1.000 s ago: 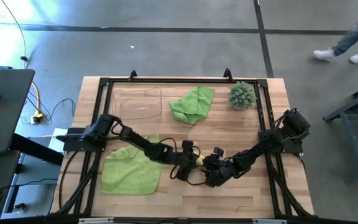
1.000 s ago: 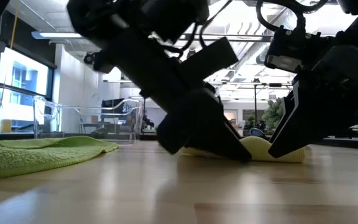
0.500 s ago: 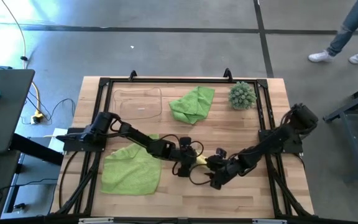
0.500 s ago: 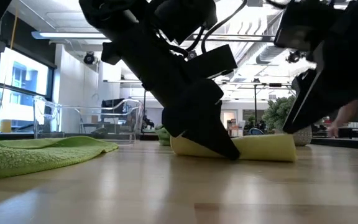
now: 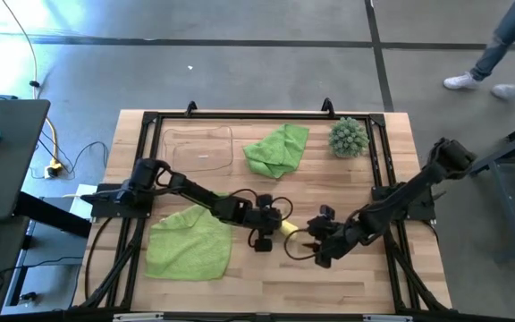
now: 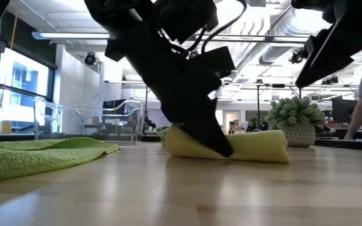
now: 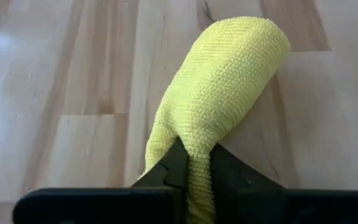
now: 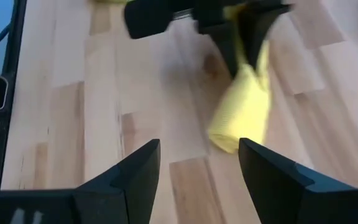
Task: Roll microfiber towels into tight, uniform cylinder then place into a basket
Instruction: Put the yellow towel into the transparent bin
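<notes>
Two left fingers (image 7: 191, 171) pinching rolled yellow towel (image 7: 229, 87) (tightly), right fingers (image 8: 197, 171) spread wide

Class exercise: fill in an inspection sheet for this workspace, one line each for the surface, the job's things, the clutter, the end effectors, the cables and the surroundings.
Surface: wooden table, black frame around it.
Job's things: rolled yellow towel lying on the table; flat green towel at front left; crumpled green towel at the back; clear basket holds nothing.
Clutter: spiky plant at back right.
End effectors: left end effector shut on the yellow towel's middle; right end effector open, apart from it.
Cables: yellow cable on the floor at left.
Surroundings: person's legs at upper right.
</notes>
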`<state>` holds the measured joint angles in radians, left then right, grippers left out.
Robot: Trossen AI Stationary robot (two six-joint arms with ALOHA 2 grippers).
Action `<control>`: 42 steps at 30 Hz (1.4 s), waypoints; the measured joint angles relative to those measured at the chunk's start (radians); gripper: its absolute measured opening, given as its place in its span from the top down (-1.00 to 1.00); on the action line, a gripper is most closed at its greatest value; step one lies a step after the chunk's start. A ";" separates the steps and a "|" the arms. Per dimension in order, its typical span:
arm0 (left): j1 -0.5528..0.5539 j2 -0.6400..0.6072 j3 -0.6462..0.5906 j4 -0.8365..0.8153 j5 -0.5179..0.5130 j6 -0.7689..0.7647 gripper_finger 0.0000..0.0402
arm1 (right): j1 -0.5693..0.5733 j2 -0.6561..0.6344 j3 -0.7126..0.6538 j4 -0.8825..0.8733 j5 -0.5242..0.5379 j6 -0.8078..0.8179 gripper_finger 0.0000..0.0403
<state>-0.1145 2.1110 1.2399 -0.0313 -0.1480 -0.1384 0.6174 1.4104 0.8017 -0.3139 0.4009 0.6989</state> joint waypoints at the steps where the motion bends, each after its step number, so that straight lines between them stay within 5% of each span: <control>1: -0.001 -0.011 -0.001 -0.014 0.008 -0.007 0.90 | 0.000 -0.014 0.000 -0.020 0.012 0.000 -0.05; 6: -0.001 -0.121 -0.007 -0.124 0.018 0.002 0.89 | 0.000 -0.048 0.000 -0.062 0.031 -0.001 -0.05; 23: 0.177 -0.588 -0.002 -0.707 -0.254 0.009 0.89 | 0.002 -0.077 0.002 -0.181 0.032 -0.008 -0.05; 31: 0.350 -0.631 -0.031 -0.902 -0.316 -0.008 0.89 | -0.002 -0.076 0.002 -0.232 0.048 -0.011 -0.05; 42: 0.549 -0.652 -0.250 -0.874 -0.259 0.000 0.89 | -0.002 -0.076 0.002 -0.263 0.058 -0.011 -0.05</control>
<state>0.4341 1.4590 0.9900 -0.9054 -0.4071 -0.1382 0.6151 1.3342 0.8032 -0.5765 0.4591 0.6876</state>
